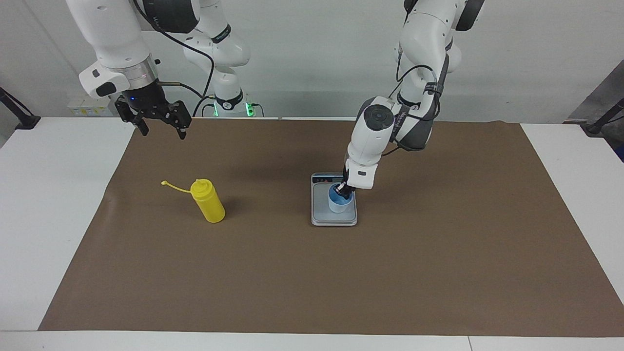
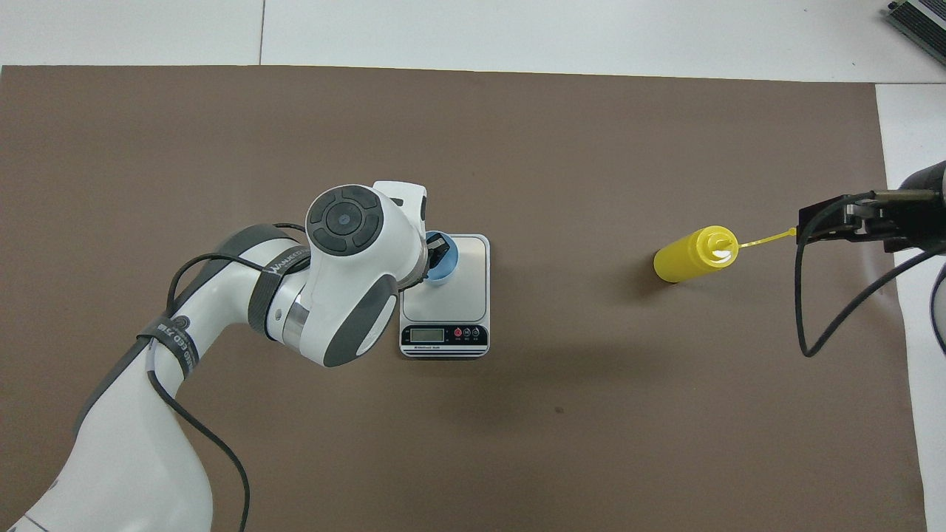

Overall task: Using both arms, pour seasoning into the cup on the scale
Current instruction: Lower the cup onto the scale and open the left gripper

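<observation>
The light-blue cup (image 1: pixel 337 204) stands on the silver-grey scale (image 1: pixel 321 215) in the middle of the brown mat. My left gripper (image 1: pixel 343 190) comes down onto it and is shut on its rim, one finger inside the cup. In the overhead view the left arm covers part of the cup (image 2: pixel 448 266) and the scale (image 2: pixel 469 292); the left gripper (image 2: pixel 440 247) shows at the rim. The yellow seasoning bottle (image 1: pixel 208 202) stands upright toward the right arm's end, its tethered cap hanging off. It also shows in the overhead view (image 2: pixel 691 256). My right gripper (image 1: pixel 162 130) (image 2: pixel 811 224) waits open and raised, apart from the bottle.
The brown mat (image 1: pixel 438 253) covers most of the white table (image 1: pixel 44 204). The scale's display strip (image 2: pixel 443 336) lies along its edge nearer to the robots. A black cable (image 2: pixel 802 325) loops from the right arm's wrist.
</observation>
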